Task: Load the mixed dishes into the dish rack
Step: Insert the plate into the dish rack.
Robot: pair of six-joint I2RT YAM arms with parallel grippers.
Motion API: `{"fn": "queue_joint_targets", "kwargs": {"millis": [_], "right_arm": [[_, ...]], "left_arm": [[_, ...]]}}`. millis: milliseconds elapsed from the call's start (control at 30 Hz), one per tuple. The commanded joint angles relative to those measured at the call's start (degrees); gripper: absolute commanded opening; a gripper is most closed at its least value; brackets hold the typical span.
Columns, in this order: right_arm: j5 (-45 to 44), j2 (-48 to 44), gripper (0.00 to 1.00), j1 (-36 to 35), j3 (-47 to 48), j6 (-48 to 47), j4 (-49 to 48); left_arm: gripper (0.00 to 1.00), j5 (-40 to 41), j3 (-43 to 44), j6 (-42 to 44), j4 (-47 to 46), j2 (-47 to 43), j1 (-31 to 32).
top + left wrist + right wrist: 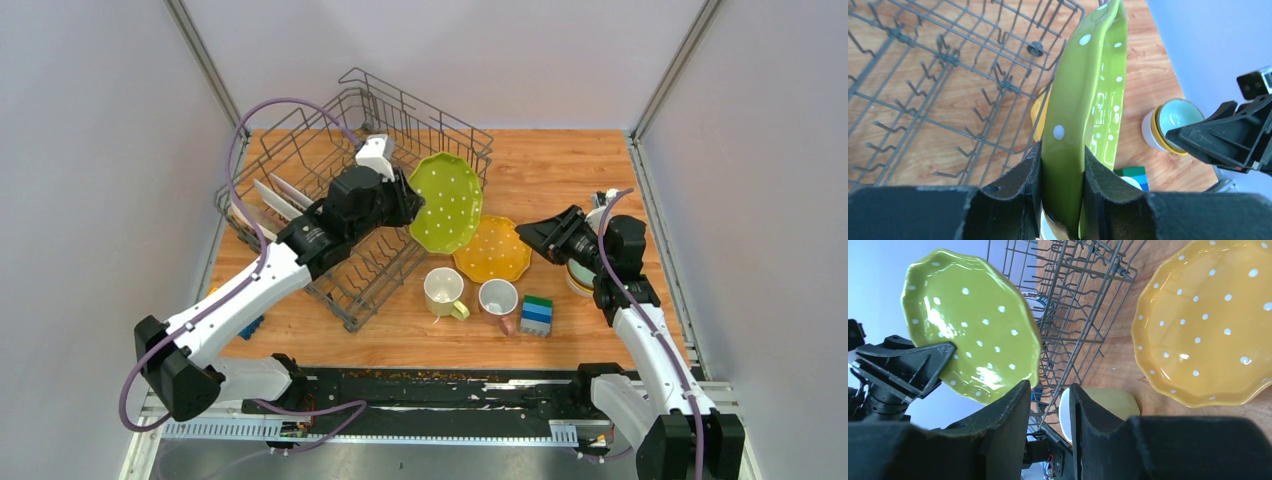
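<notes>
Gripping a green plate (447, 200) (white-dotted), left gripper (410, 206) overhangs the dish rack (372, 268).

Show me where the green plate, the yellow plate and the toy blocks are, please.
green plate (446, 203): overhead view, middle of its dotted face.
yellow plate (492, 250): overhead view, centre of the plate.
toy blocks (537, 313): overhead view, middle of the stack.

Text, brands, numbers: none is being shown legibly in any view.
Green plate (447, 200): only white dots are being displayed.
Yellow plate (492, 250): only white dots are being displayed.
Toy blocks (537, 314): no lettering is being shown.
</notes>
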State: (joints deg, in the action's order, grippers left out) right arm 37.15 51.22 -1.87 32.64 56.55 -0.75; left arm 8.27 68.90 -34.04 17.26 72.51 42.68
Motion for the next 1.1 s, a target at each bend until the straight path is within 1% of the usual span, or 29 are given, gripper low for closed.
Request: {"fn": "queue_joint_targets", "kwargs": {"millis": [0, 100, 167, 233, 333, 667, 833, 933, 1033, 1067], "right_arm": [[0.47, 0.31, 0.35, -0.42, 1.99, 0.23, -2.59], [0.29, 0.61, 0.35, -0.42, 1.9, 0.07, -2.59], [0.24, 0.85, 0.35, -0.42, 1.92, 0.06, -2.59], [0.21, 1.07, 0.35, -0.43, 1.9, 0.05, -2.59], [0.21, 1.28, 0.35, -0.42, 1.96, 0.01, -2.59], [0.21, 1.86, 0.35, -0.42, 2.28, -0.13, -2.56], [-0.58, 1.97, 0.35, -0.42, 2.48, -0.78, -2.22], [-1.41, 2.13, 0.35, -0.42, 3.21, -1.75, -0.96], [-2.9, 2.41, 0.36, -0.42, 4.56, -3.55, 0.49], [-3.93, 2.51, 0.36, -0.35, 4.99, -4.08, 2.33]], "left_arm": [[0.0, 6.92, 1.79, -0.45, -7.99, -6.1, -0.09], [0.0, 10.82, 3.03, -0.97, -4.39, -6.29, -0.04], [0.0, 14.91, 4.94, -2.59, -1.31, -6.06, -0.05], [0.0, 21.13, 6.16, -4.43, 1.38, -5.68, -0.02], [0.0, 26.55, 7.98, -6.59, 5.89, -4.8, -0.05], [0.0, 43.14, 11.17, -12.91, 11.44, -3.77, -0.05], [0.0, 51.57, 13.95, -15.99, 14.8, -0.71, -0.13], [0.0, 56.57, 17.6, -19.76, 19.78, 1.69, -0.12], [0.0, 59.42, 21.16, -22.97, 25.11, 5.81, -0.09], [0.0, 60.51, 22.56, -23.6, 26.07, 6.6, -0.12]]}}
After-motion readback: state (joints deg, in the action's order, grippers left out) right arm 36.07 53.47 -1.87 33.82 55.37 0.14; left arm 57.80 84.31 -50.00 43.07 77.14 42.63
